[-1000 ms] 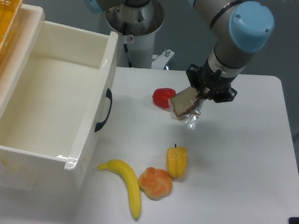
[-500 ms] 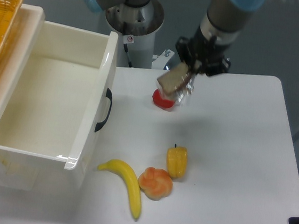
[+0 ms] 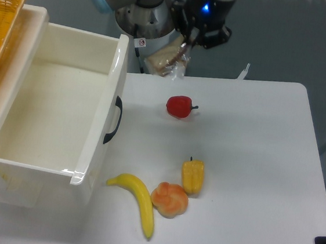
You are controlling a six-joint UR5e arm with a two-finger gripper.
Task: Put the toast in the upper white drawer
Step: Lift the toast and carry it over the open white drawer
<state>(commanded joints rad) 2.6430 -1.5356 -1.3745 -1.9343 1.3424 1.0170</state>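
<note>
Tool (image 3: 186,43) gripping flat crusted toast (image 3: 164,58), shiny wrap, glossy white drawer (image 3: 113,87)

The robot arm reaches in from the top, at about 12 o'clock. Its dark wrist shows a small blue light. The gripper (image 3: 184,45) points down and a bit toward 7 o'clock. Its two fingers are pinched tight on the toast (image 3: 163,58), high up in the air.
</note>
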